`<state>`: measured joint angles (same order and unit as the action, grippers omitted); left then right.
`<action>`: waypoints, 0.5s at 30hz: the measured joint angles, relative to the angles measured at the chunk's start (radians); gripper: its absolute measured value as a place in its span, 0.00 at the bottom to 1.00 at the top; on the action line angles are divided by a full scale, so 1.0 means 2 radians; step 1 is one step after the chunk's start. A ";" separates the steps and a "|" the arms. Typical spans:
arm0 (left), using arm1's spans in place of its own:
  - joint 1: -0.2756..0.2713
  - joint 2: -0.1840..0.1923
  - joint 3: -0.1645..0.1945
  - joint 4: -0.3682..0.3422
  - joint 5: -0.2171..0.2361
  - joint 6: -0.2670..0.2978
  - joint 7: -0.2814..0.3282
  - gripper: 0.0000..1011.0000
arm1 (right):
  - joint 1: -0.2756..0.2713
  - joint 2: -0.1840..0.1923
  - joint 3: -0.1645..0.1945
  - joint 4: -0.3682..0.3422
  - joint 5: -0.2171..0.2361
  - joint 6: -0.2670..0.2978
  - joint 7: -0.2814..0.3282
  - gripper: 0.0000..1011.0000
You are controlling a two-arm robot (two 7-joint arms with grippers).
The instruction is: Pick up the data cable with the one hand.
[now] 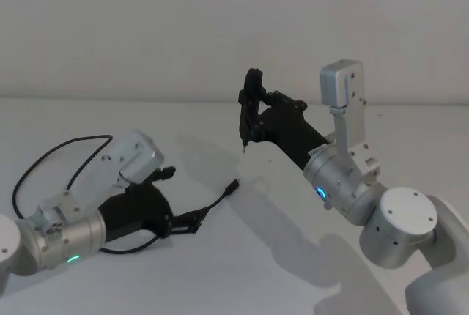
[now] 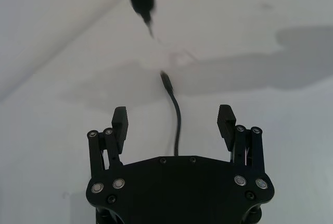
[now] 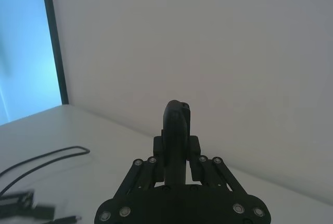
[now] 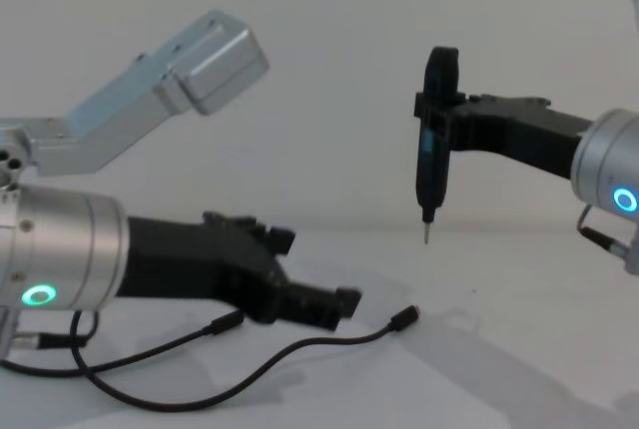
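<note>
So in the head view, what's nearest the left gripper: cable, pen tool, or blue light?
1. Cable, lying just under the left gripper.
2. Pen tool, ahead, held in the right gripper.
3. Blue light, farthest, off to the right.

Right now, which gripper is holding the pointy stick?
The right gripper, held up high, is shut on the black pointy stick; the left gripper hangs open, low over the data cable.
</note>
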<state>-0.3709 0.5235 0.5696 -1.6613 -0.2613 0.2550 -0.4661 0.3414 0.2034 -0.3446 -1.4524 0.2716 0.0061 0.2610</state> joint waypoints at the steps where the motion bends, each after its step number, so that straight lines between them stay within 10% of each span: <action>1: -0.002 0.006 0.002 -0.002 0.000 0.008 -0.008 0.99 | 0.001 -0.001 0.000 0.001 -0.002 -0.001 -0.001 0.27; 15: -0.021 0.045 0.029 -0.001 0.021 0.055 -0.058 0.99 | 0.014 -0.012 0.003 0.010 -0.017 -0.012 -0.010 0.27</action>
<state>-0.4123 0.6126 0.6274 -1.6636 -0.2196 0.3651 -0.5830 0.3688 0.1787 -0.3384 -1.4332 0.2369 -0.0185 0.2413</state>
